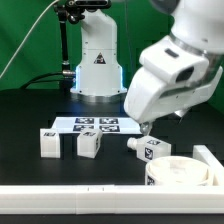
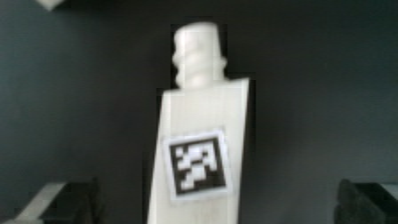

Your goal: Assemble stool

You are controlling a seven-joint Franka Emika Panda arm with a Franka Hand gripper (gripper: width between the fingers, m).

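Going for the near leg (image 1: 150, 148): lying on its side on the black table (image 1: 30, 110), tagged face up. Just beside the seat (image 1: 180, 172), on the exterior view's left of it. Threaded peg (image 2: 199, 55) at the end pointing away from the claw. Middle leg (image 1: 88, 143) and far leg (image 1: 48, 141) parked further toward the exterior view's left, in front of the marker board (image 1: 95, 124); not in play.

Reads as pre-grasp. Centre on the blocky body, not the peg. Hold jaws square to the two long sides, drop until the pads bracket mid-height, then close. Mind the seat rim close by on the way down.

Gripper (image 2: 217, 203) spread wide, fingertips (image 2: 63, 200) well clear of both sides of the leg, pinching nothing. Wrist pitched down over the leg, reaching in from the exterior view's upper right. Pads still several centimetres above the table.
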